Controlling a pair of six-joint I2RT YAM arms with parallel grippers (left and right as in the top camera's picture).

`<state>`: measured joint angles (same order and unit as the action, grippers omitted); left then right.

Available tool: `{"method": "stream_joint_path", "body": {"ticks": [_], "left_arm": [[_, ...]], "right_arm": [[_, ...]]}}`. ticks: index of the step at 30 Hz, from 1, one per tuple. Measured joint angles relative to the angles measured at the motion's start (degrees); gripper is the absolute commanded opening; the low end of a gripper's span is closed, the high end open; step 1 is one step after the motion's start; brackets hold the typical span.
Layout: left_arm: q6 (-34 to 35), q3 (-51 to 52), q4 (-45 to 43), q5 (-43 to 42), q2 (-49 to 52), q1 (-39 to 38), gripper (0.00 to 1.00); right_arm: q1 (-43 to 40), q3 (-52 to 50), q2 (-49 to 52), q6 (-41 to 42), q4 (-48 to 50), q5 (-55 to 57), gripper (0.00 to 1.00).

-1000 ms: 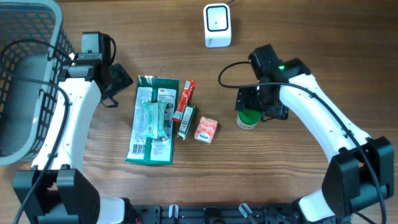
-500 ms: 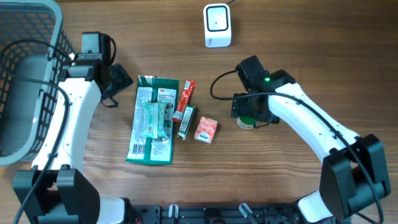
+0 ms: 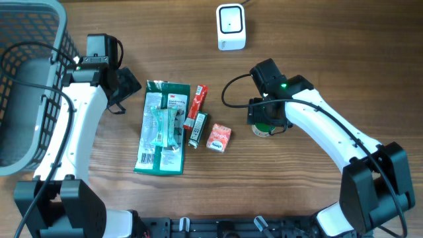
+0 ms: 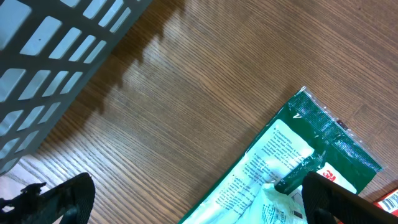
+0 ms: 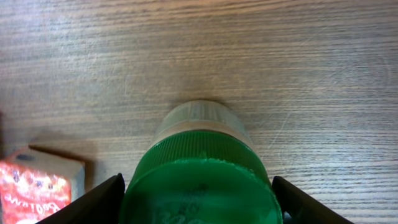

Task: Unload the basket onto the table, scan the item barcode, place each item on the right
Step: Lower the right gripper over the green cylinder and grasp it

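Grained wood tabletop [image 5: 280, 50], ribbed green cap [image 5: 199, 177] within right tool [image 5: 198, 200], grip unclear; left tool [image 4: 196, 196] wide.

We've got a light-brown wood-grain table [image 3: 317, 39] here. On it:

- a grey plastic mesh basket [image 3: 59, 39] over at the far left
- a small white boxy scanner [image 3: 231, 27] at the top middle
- a flat green plastic packet [image 3: 163, 127]
- a slim red stick pack [image 3: 196, 106] and a slim dark tube [image 3: 197, 129], just beside the packet
- a little red-and-white carton [image 3: 219, 138] next to those
- a green-capped round jar [image 5: 199, 180], standing upright, further right
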<state>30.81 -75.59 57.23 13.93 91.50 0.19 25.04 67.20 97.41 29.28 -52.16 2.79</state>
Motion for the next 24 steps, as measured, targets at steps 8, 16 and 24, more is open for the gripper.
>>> {"method": "stream_joint_path", "body": {"ticks": [8,16,24], "left_arm": [[0.00,0.00,0.00,0.00,0.00,-0.02,1.00],[0.00,0.00,0.02,0.00,0.00,0.00,1.00],[0.00,0.00,0.00,0.00,0.00,-0.02,1.00]], "right_arm": [[0.00,0.00,0.00,-3.91,-2.97,-1.53,0.82],[0.00,0.00,0.00,-4.09,-2.21,-1.90,0.83],[0.00,0.00,0.00,-3.82,-3.08,-5.16,0.82]]}}
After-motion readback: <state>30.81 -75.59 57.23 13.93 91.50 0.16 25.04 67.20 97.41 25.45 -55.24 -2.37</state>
